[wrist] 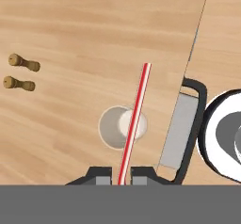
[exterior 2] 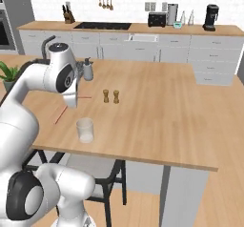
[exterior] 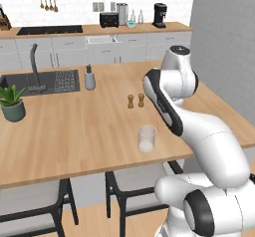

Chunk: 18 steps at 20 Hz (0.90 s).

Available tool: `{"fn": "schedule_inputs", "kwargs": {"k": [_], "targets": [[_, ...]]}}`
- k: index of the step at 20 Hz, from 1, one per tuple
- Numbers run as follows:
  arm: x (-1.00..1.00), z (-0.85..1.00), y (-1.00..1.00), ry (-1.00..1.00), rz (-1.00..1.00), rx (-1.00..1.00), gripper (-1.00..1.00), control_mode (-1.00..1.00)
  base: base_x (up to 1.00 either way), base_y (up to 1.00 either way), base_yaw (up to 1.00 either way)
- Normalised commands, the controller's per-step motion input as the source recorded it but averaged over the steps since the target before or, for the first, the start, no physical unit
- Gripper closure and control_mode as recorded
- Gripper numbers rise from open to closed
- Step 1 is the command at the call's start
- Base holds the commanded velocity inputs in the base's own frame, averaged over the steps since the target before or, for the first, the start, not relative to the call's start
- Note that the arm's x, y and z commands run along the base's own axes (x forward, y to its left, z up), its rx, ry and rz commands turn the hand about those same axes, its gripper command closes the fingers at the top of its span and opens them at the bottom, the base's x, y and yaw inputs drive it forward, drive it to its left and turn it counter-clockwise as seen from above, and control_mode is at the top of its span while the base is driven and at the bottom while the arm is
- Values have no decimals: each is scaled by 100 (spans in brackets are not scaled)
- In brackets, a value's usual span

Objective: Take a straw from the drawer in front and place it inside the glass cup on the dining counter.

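My gripper [wrist: 120, 178] is shut on the red straw [wrist: 135, 117], which runs away from the fingertips and crosses over the mouth of the glass cup [wrist: 110, 129] in the hand view. The cup [exterior: 146, 138] stands upright near the front edge of the dining counter [exterior: 74, 131]. From the right base view, the straw [exterior 2: 60, 115] shows as a thin red line slanting above the counter, left of the cup [exterior 2: 85, 129], beside my white hand. On the far wall counter a drawer [exterior: 102, 40] stands pulled out, showing its white interior.
Two small brown shakers [exterior: 135, 100] stand behind the cup. A grey dispenser [exterior: 89, 77], a sink with a tap [exterior: 40, 81] and a potted plant [exterior: 12, 104] occupy the counter's left. Dark stools [exterior: 134, 181] sit under the front edge.
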Motion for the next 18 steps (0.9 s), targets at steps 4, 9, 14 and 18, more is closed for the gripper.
{"fn": "schedule_inputs", "kwargs": {"k": [4, 9, 14, 18], "targets": [[6, 1, 14, -27, 7, -23, 100, -100, 0, 0, 0], [17, -1, 12, -33, 0, -32, 100, -100, 0, 0, 0], [39, -20, 1, -16, 0, -11, 100, -100, 0, 0, 0], [54, -18, 0, -3, 0, -1, 100, -100, 0, 0, 0]]}}
